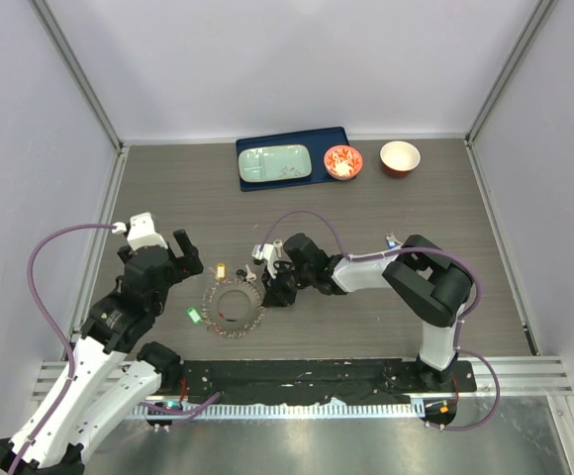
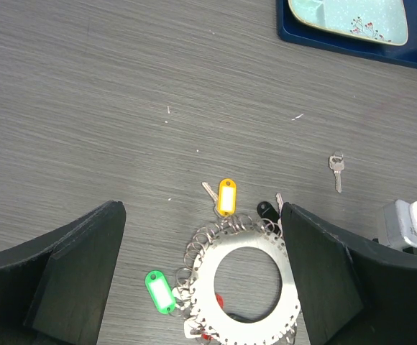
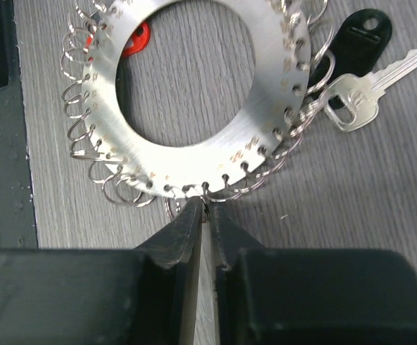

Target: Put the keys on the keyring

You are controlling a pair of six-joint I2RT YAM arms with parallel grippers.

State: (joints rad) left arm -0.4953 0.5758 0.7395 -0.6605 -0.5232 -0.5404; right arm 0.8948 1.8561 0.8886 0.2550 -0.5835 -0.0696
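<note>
Hovering left of the work, the left gripper (image 1: pixel 183 255) stands wide open with nothing between its fingers (image 2: pixel 79 277). Just right of it, a green key tag (image 2: pixel 160 291) and a yellow key tag (image 2: pixel 226 196) lie at the rim of the keyring (image 2: pixel 248 237), their label windows too small to read. The keyring lies flat on the grey table (image 1: pixel 168 188) between the arms. Tiny stamped marks beside its holes cannot be made out. A red key head (image 3: pixel 133 39) is half hidden under it, and the left wrist view cuts off its near edge. The right gripper (image 3: pixel 205 215) is pinched nearly closed on a split ring (image 3: pixel 205 207) at the rim. Further right lie a silver key (image 3: pixel 356 100) and a black tag (image 3: pixel 363 32); a loose silver key (image 2: pixel 336 170) lies apart.
</note>
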